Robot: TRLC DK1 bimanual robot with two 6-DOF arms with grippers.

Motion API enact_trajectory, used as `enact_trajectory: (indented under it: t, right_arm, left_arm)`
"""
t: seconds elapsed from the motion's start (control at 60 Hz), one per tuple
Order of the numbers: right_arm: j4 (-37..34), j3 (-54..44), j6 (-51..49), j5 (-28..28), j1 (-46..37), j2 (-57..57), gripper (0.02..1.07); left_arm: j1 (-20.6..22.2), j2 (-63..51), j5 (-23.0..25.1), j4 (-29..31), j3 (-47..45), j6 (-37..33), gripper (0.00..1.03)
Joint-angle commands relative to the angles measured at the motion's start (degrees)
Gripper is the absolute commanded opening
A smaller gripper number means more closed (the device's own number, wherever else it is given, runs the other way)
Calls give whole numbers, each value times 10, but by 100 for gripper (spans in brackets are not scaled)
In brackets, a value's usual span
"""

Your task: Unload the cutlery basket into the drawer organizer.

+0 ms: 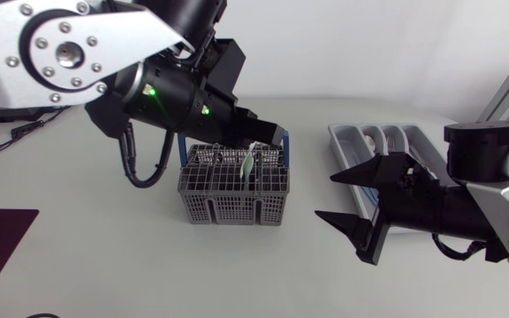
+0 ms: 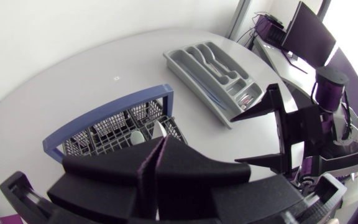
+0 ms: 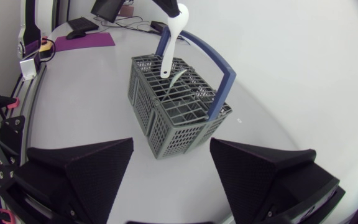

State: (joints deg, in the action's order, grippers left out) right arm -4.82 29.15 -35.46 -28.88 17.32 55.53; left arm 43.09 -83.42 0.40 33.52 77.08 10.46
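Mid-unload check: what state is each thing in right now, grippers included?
Basket: upright on the table, handle up.
White utensil: held upright, lower end at the basket's top.
Left gripper: shut on the white utensil.
Right gripper: open, empty.
Organizer: flat on the table; contents unclear.

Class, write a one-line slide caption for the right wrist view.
Open right gripper facing the grey cutlery basket, a white utensil tilted over it.
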Motion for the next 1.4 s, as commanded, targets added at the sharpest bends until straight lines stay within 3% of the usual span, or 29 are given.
enact_trajectory:
  t: [0.0, 0.3, 0.467, 0.817, 1.0, 1.383]
  right_arm:
    - [5, 6, 17, -10, 6, 6, 91]
    - [2, 27, 14, -72, 6, 12, 91]
    - [-3, 38, 12, -104, 8, 13, 91]
    - [-85, 78, -27, -166, 39, 20, 89]
    - [-115, 84, -55, -171, 72, 20, 81]
    - [-175, 98, -107, -210, 92, 27, 52]
  left_arm:
    - [6, 28, 12, -1, -11, -15, 18]
    - [-2, 28, 146, 17, -5, -108, 18]
    - [-6, 19, 235, 59, 13, -185, 18]
    - [-20, -7, 344, 141, 37, -308, 18]
    - [-19, -24, 376, 183, 44, -366, 18]
    - [-13, -53, 429, 266, 72, -460, 18]
